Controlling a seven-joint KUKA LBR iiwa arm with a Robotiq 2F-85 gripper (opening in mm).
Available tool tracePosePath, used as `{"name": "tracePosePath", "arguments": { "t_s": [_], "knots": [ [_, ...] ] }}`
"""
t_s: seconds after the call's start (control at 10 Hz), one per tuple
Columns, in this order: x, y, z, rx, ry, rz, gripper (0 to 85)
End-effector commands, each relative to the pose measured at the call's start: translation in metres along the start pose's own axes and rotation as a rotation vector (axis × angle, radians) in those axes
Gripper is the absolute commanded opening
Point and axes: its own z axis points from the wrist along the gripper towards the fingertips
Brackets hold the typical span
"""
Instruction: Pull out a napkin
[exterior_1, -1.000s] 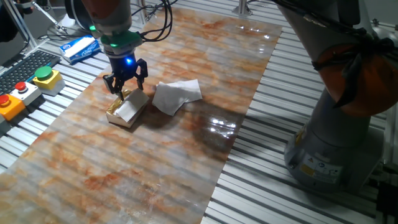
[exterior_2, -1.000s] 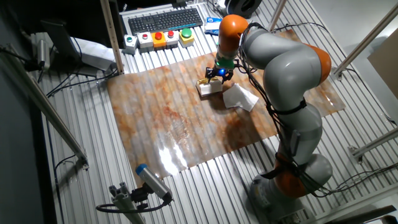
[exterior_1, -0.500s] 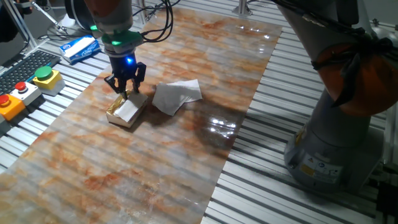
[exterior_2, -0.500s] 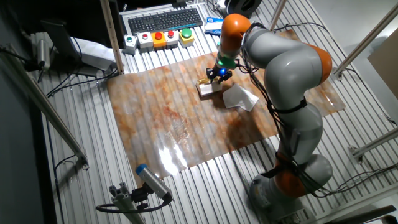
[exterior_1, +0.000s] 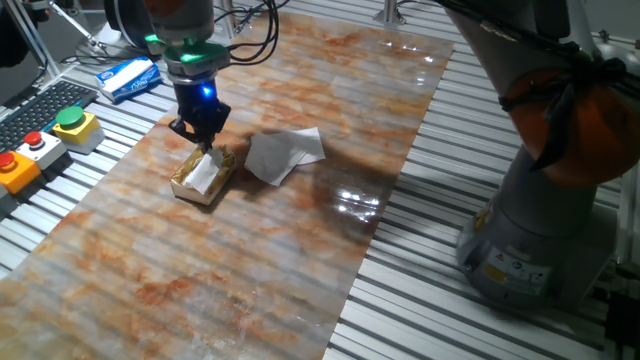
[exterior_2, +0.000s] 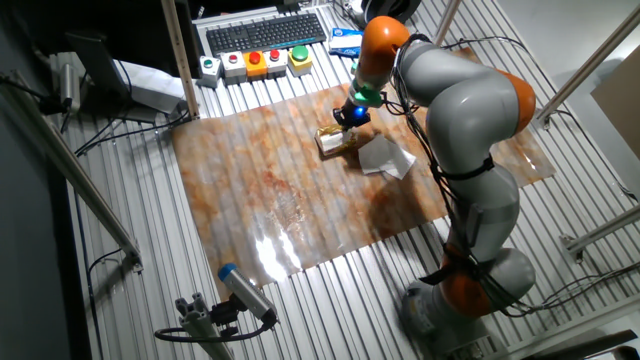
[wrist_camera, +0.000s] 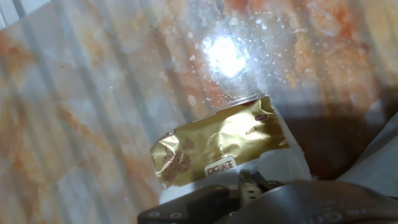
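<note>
A gold foil packet (exterior_1: 189, 180) lies on the marbled mat, also in the other fixed view (exterior_2: 333, 143) and the hand view (wrist_camera: 217, 144). My gripper (exterior_1: 206, 146) stands just above its far end, fingers pinched together on a white napkin (exterior_1: 203, 170) that stretches from the packet's opening up to the fingertips. In the hand view the napkin (wrist_camera: 283, 163) bulges out of the packet right under the gripper (wrist_camera: 249, 185). A second white napkin (exterior_1: 284, 153) lies loose and crumpled on the mat to the packet's right, apart from it.
A blue-and-white packet (exterior_1: 128, 77) lies at the far left off the mat. A box with red and green buttons (exterior_1: 45, 140) and a keyboard (exterior_2: 265, 32) stand beyond the mat's left edge. The arm's base (exterior_1: 545, 220) is on the right.
The fingers have closed from open to pinched together. The white sheet that lay flat on the packet now stands up towards the fingertips.
</note>
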Motion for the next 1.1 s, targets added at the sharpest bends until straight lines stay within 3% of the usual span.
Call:
{"name": "tracePosePath", "arguments": {
  "t_s": [0.0,0.3,0.5,0.8,1.0],
  "knots": [
    [0.0,0.001,-0.004,0.006,0.002,0.0,0.0],
    [-0.001,0.006,-0.036,0.018,0.03,-0.003,0.0],
    [-0.001,-0.001,-0.05,0.02,0.035,-0.024,0.0],
    [0.001,-0.017,-0.077,0.008,0.072,-0.063,0.0],
    [0.0,-0.03,-0.094,0.038,0.094,-0.111,0.0]
  ]
}}
